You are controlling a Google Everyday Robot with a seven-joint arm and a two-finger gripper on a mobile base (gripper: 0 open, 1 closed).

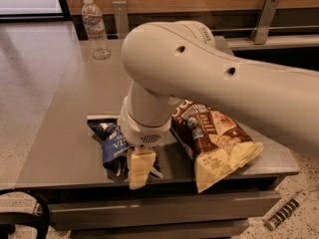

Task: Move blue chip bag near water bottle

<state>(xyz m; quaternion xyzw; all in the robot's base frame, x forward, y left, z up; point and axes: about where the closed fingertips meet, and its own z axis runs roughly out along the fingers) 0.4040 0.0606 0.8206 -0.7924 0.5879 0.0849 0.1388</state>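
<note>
The blue chip bag [110,144] lies near the front edge of the grey table [75,108], dark navy with white lettering. My gripper [140,169] points down at the bag's right end, touching or just over it; the wrist hides part of the bag. The water bottle [94,29], clear with a white cap, stands upright at the table's far left corner, well away from the bag and the gripper.
A larger brown and yellow chip bag [219,148] lies right of the gripper, overhanging the front edge. My big arm [209,78] spans the right half of the view. A wooden wall with metal brackets [264,19] runs behind the table. A dark round object [25,213] sits at bottom left.
</note>
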